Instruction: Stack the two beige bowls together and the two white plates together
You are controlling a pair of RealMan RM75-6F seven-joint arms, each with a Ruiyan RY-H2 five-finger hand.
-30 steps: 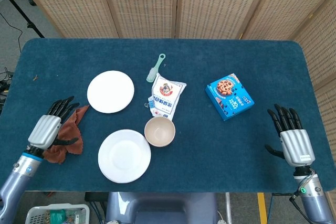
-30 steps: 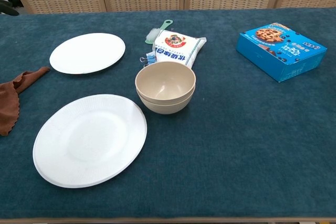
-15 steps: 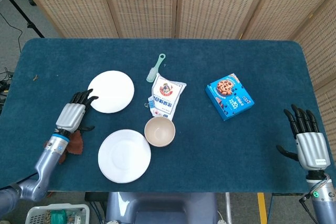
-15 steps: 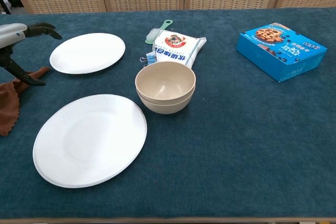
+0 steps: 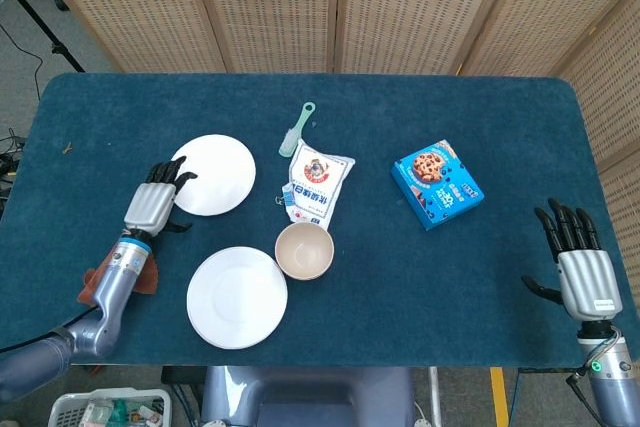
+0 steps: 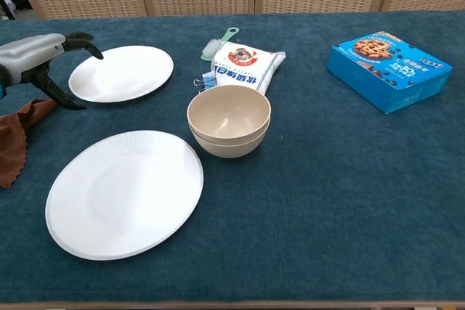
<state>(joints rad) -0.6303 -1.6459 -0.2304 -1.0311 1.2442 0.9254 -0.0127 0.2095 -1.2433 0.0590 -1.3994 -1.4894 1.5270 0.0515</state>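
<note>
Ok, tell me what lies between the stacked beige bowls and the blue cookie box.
Nothing: in both views only bare blue table runs from the stacked beige bowls to the blue cookie box. The flour bag sits behind the bowls, off that line.

Nested beige bowls (image 6: 229, 120), separate white plates (image 6: 122, 72)

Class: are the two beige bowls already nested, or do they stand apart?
Nested. In the chest view the beige bowls show two rims, one just above the other, and stand upright; the head view shows a single round outline.
</note>
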